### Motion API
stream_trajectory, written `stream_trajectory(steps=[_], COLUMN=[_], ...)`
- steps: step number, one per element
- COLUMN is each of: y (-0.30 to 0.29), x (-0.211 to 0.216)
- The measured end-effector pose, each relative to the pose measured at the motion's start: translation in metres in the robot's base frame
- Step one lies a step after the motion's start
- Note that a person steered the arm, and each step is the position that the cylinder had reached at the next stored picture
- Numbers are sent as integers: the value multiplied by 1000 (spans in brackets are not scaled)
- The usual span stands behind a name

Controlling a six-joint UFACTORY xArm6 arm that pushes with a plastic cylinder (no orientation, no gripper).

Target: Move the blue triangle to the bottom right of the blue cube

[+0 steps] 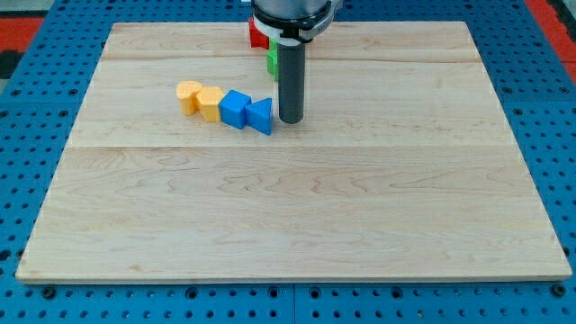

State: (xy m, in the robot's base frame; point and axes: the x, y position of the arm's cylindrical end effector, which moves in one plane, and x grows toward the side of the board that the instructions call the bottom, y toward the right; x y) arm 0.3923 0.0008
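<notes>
1. My tip (291, 121) is a bare dark rod holding nothing. It stands just beside the blue triangle (261, 116), at its 3 o'clock; contact can't be confirmed.
2. The blue triangle sits against the blue cube (234, 108), at roughly 4 o'clock, so it looks close to placed already.
3. You should nudge gently from 12 o'clock if more drop is wanted; a hard shove would likely drag the cube.
4. Two yellow blocks (200, 97) continue the row toward 9 o'clock. Red block (257, 38) and green block (270, 61) are partly hidden behind the rod.
5. Blocks look smooth and matte; the wooden board (297, 216) is pale and fine-grained.
</notes>
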Motion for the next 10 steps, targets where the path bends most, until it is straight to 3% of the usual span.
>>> stream_trajectory(steps=[5, 6, 8, 10], y=[39, 29, -59, -63], x=[-2, -3, -5, -11])
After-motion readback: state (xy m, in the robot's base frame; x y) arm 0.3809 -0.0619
